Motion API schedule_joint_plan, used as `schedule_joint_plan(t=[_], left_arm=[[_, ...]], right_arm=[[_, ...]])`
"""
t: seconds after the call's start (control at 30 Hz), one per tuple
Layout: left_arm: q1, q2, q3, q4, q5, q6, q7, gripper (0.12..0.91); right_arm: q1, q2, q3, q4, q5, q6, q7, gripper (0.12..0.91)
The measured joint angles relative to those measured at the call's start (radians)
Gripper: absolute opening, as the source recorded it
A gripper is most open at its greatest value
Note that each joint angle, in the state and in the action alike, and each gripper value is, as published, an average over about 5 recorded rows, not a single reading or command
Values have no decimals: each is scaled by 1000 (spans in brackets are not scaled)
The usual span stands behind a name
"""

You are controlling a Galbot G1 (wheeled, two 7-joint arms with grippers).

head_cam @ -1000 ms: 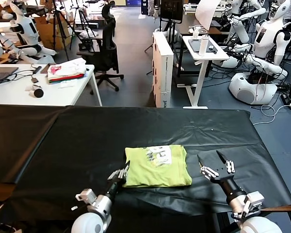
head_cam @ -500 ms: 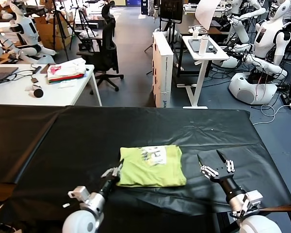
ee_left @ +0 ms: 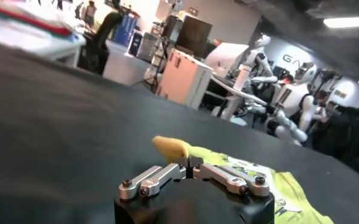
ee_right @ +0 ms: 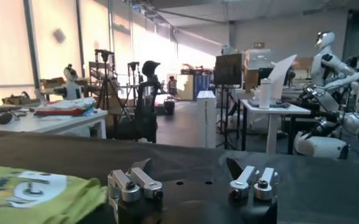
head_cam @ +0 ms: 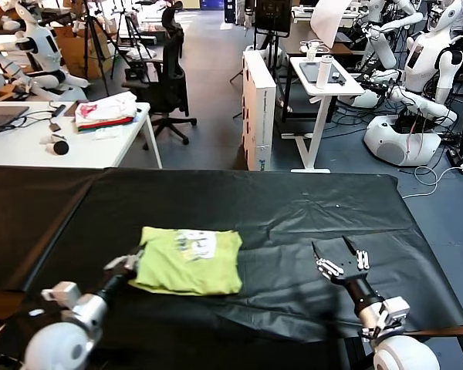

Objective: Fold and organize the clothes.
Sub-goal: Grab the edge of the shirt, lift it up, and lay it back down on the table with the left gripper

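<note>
Your left gripper (head_cam: pixel 130 263) is pinched tight on the folded T-shirt's (head_cam: pixel 189 260) left edge, lower-left of center; shirt runs rightward from it. Right gripper (head_cam: pixel 339 257) waits wide open, empty, well apart.

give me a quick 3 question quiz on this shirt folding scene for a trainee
1. True or false: the left gripper is shut on the edge of the T-shirt.
2. Which side of the folded T-shirt faces up: A) plain, B) the one with the white print, C) cannot tell?
3. Fill in: the right gripper hovers over the black cloth with its fingers ____.

Key: 1 true. 2 B. 3 open, and apart from the T-shirt.
</note>
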Motion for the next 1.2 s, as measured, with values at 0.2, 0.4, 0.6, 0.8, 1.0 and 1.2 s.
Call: schedule_joint_plan(t=[0.2, 0.4, 0.6, 0.8, 1.0, 1.2], left_arm=[[45, 130, -126, -50, -73, 30, -28, 163], [54, 198, -210, -127, -148, 83, -75, 163], [4, 147, -154, -226, -227, 155, -172, 163], [-70, -1, 56, -242, -164, 175, -206, 163], [-156, -174, 283, -168, -103, 167, -222, 163], [-231, -274, 385, -75, -59, 157, -221, 236]], right_arm=[[7, 9, -1, -14, -16, -2, 3, 907], [1, 19, 1, -15, -27, -4, 3, 907], [-14, 28, 10, -5, -45, -13, 4, 907], [-28, 34, 13, 1, -59, -22, 5, 907], [-24, 30, 0, 3, -66, -33, 3, 907], [-15, 10, -23, 12, -41, -64, -16, 907]])
